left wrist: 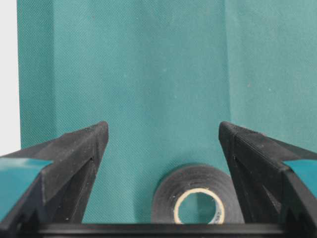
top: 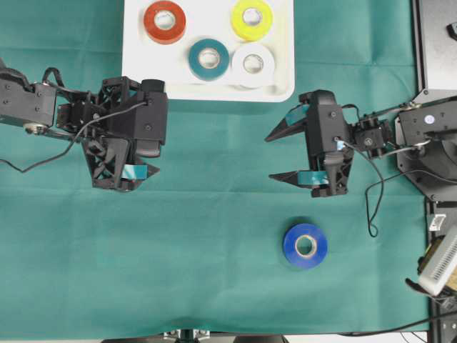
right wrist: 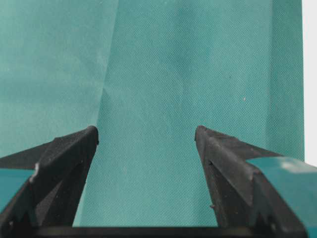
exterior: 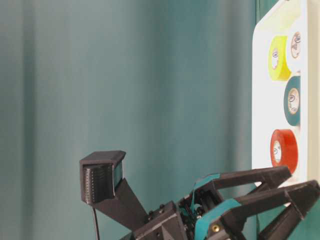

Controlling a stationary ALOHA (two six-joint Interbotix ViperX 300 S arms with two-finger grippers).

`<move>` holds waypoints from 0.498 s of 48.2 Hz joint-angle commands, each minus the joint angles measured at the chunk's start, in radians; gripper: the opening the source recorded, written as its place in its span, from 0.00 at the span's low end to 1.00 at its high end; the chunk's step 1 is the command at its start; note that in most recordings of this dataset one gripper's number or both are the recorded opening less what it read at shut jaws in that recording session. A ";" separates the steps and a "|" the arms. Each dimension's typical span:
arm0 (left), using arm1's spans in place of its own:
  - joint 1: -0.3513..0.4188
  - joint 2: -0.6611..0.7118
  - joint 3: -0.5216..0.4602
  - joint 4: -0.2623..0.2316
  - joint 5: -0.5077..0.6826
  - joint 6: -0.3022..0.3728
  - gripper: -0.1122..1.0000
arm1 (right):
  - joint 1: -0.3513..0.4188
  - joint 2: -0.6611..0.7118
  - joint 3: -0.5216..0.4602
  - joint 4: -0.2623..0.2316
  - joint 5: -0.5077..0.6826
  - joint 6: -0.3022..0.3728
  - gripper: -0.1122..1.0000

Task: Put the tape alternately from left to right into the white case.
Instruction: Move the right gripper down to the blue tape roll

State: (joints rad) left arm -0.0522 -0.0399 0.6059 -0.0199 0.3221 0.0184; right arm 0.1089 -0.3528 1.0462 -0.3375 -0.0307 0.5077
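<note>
Overhead exterior view: the shallow white rectangular plastic case (top: 136,57) lies at the top of the green cloth (top: 214,229), holding four small round tape rolls: a red roll (top: 165,21), a yellow roll (top: 252,19), a teal roll (top: 208,58) and a white roll (top: 253,64) touching it. A blue roll (top: 305,245) lies flat on the cloth well below the case. Left wrist view shows a black roll (left wrist: 196,201) lying between the spread fingers of the left gripper (left wrist: 163,134), untouched. The right gripper (top: 275,155), just below the case's lower right corner, has its fingers wide apart and empty
</note>
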 commanded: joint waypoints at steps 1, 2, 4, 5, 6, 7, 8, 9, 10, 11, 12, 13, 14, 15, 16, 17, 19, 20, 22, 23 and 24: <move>-0.008 -0.028 -0.006 -0.003 -0.008 -0.002 0.80 | 0.020 -0.037 0.003 0.000 -0.005 0.003 0.84; -0.008 -0.026 -0.006 -0.002 -0.006 0.000 0.80 | 0.028 -0.043 0.006 0.000 -0.005 0.003 0.84; -0.008 -0.026 -0.005 -0.002 -0.006 0.000 0.80 | 0.044 -0.060 0.012 0.003 -0.006 0.005 0.84; -0.008 -0.026 -0.005 -0.002 -0.006 0.000 0.80 | 0.052 -0.066 0.015 0.003 -0.008 0.005 0.84; -0.008 -0.028 -0.005 -0.002 -0.006 0.000 0.80 | 0.063 -0.072 0.018 0.005 -0.009 0.006 0.84; -0.008 -0.026 -0.003 -0.002 -0.006 0.000 0.80 | 0.072 -0.078 0.020 0.005 -0.009 0.006 0.84; -0.008 -0.026 -0.003 -0.002 -0.006 0.000 0.80 | 0.083 -0.083 0.021 0.005 -0.009 0.008 0.84; -0.008 -0.026 -0.003 -0.003 -0.006 0.000 0.80 | 0.092 -0.087 0.025 0.005 -0.009 0.011 0.84; -0.008 -0.026 -0.003 -0.002 -0.006 0.000 0.80 | 0.103 -0.092 0.026 0.005 -0.009 0.012 0.84; -0.008 -0.026 -0.003 -0.002 -0.006 0.000 0.80 | 0.114 -0.095 0.028 0.005 -0.009 0.015 0.84; -0.008 -0.026 -0.003 -0.002 -0.006 0.000 0.80 | 0.123 -0.100 0.029 0.005 -0.009 0.020 0.84; -0.008 -0.026 -0.003 -0.002 -0.006 0.000 0.80 | 0.133 -0.101 0.031 0.005 -0.009 0.025 0.84; -0.008 -0.026 -0.003 -0.002 -0.008 0.000 0.80 | 0.144 -0.103 0.032 0.005 -0.009 0.029 0.84; -0.008 -0.026 -0.003 -0.002 -0.006 0.000 0.80 | 0.155 -0.103 0.034 0.005 -0.009 0.035 0.84; -0.008 -0.026 -0.003 -0.002 -0.006 0.000 0.80 | 0.166 -0.103 0.034 0.005 -0.009 0.043 0.84; -0.008 -0.026 -0.003 -0.002 -0.006 0.000 0.80 | 0.176 -0.104 0.035 0.005 -0.009 0.049 0.84; -0.008 -0.026 -0.003 -0.002 -0.006 0.000 0.80 | 0.195 -0.103 0.037 0.005 -0.011 0.063 0.84; -0.008 -0.026 -0.003 -0.002 -0.006 0.000 0.80 | 0.204 -0.101 0.038 0.005 -0.011 0.072 0.84; -0.008 -0.026 -0.003 -0.002 -0.006 -0.002 0.80 | 0.225 -0.100 0.038 0.005 -0.009 0.092 0.84; -0.008 -0.026 -0.003 -0.002 -0.006 -0.002 0.80 | 0.235 -0.098 0.038 0.005 -0.009 0.100 0.84; -0.008 -0.026 -0.003 -0.002 -0.006 -0.002 0.80 | 0.242 -0.097 0.038 0.005 -0.011 0.107 0.84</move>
State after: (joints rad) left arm -0.0552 -0.0399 0.6136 -0.0215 0.3221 0.0169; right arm 0.3191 -0.4464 1.0937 -0.3359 -0.0322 0.5983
